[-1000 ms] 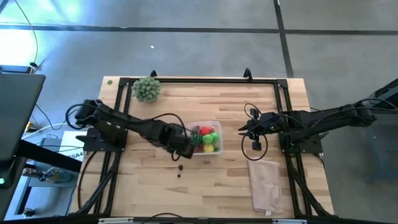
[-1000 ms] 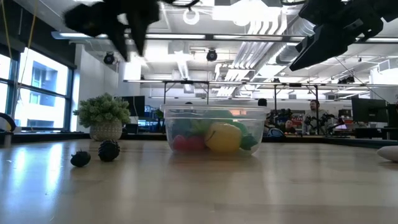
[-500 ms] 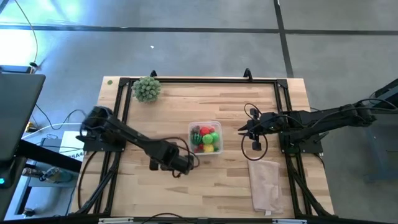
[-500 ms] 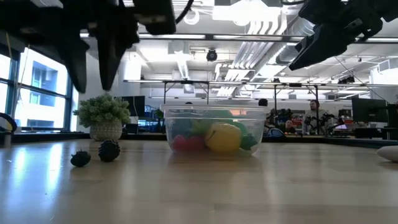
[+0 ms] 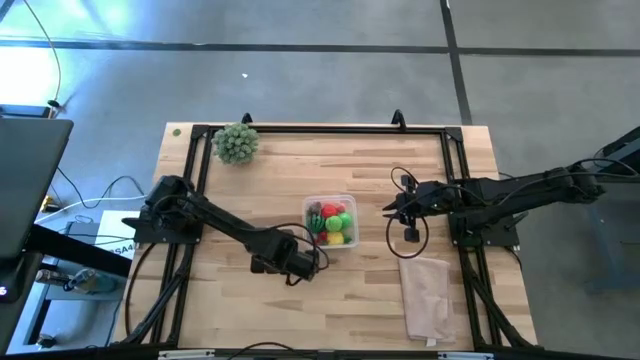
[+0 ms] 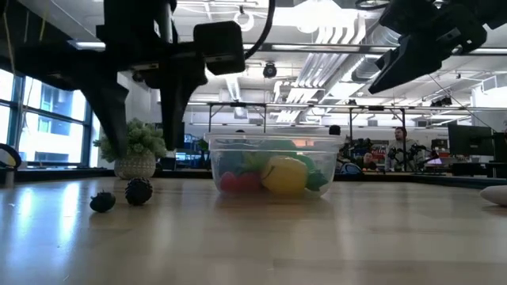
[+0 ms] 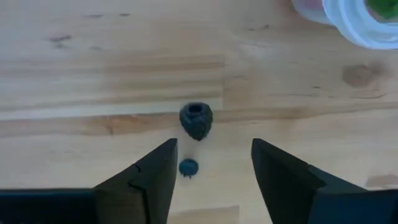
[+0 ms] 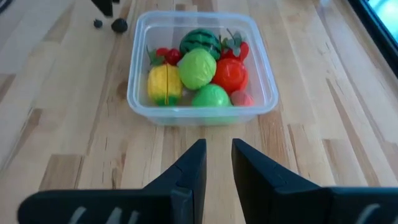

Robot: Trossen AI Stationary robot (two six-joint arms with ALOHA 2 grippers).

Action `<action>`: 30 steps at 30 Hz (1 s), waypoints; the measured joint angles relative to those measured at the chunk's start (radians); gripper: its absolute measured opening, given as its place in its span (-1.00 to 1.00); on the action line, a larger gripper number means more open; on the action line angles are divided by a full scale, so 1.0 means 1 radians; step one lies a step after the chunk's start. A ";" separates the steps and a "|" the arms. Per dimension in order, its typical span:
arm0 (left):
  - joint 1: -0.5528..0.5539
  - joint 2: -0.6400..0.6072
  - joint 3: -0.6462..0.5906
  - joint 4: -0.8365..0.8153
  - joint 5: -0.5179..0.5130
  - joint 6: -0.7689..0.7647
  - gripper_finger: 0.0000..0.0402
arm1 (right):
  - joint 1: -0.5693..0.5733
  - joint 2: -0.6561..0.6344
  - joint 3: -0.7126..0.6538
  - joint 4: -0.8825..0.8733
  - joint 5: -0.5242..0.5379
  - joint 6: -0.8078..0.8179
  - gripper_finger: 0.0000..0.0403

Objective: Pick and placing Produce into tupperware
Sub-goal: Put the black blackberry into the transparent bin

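Plant: far-left corner of table; not task item, well apart from work zone.
L gripper: above table, just left-front of tupperware. Jaws apart, nothing held; wrist view shows smaller berry on the wood in the gap.
Berries: two dark pcs on table, outside container. Larger berry lies just beyond the fingertips, on the gripper centreline. Smaller berry sits in the gap between the fingers, nearer the one finger. In low view both rest on wood below L gripper, close but apart: smaller, larger.
Key relation: berries lie directly ahead of/under L gripper, on its axis. Berries roundish, no long axis to speak of, so no wrist turn looks needed. Judgement: straight descent, then close on one pc. Risk: the pair sit close; closing on one may nudge the other.
Tupperware: table centre, upright, lid off. Holds red, green, yellow pcs plus striped green ball.
Nearer arm: L, clearly. R is on the far side of container from berries.
R gripper: raised, right of tupperware, pointed at it. Fingers nearly together, narrow gap, holding nothing. Waiting.
Cloth: right-front of table, flat, uninvolved.
Progress (judged): most produce is in; two berries left.
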 joint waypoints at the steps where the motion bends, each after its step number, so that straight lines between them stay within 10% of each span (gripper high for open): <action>1: 0.000 0.006 0.000 0.000 -0.004 0.005 0.00 | 0.000 0.002 0.000 0.004 0.000 0.000 -0.67; 30: -0.001 0.097 -0.001 0.017 -0.039 0.049 0.14 | 0.000 0.006 0.000 0.002 0.000 0.000 -0.67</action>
